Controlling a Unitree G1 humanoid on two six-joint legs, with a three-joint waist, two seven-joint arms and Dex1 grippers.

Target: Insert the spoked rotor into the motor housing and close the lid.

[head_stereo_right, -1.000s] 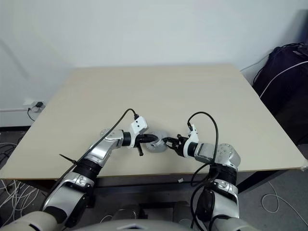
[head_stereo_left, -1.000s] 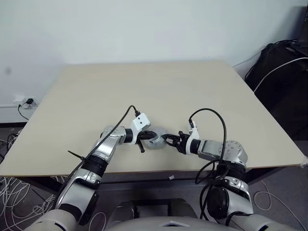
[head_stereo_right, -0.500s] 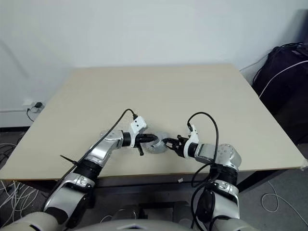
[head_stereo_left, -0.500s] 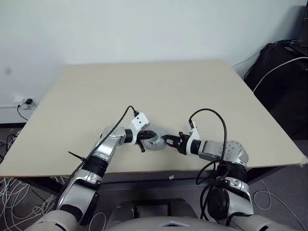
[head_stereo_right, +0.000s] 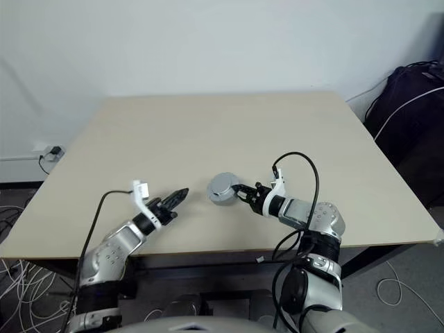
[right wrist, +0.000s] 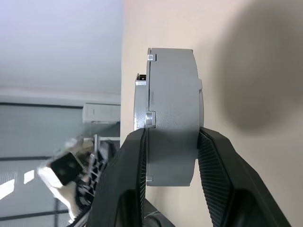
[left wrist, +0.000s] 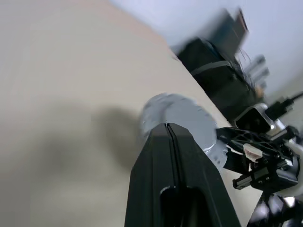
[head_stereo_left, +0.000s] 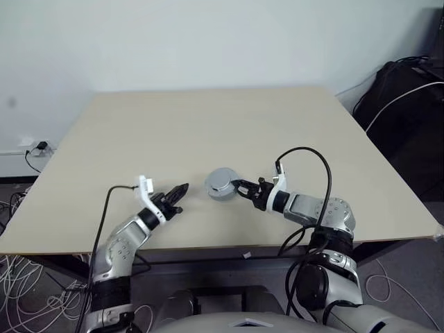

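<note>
A pale beige tabletop [head_stereo_left: 208, 132] stands against a white wall [head_stereo_left: 208, 41]. A black bag [head_stereo_left: 406, 104] sits at its right; tangled white cables [head_stereo_left: 21, 277] lie on the floor at left.

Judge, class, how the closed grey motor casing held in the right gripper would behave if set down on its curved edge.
The motor housing is a thick round drum, so on its curved rim it would probably roll. Its smooth grey metal-looking wall may slip between the fingers of the right gripper, which pinch only its flat faces. It looks rigid and fairly heavy for its size.
</note>
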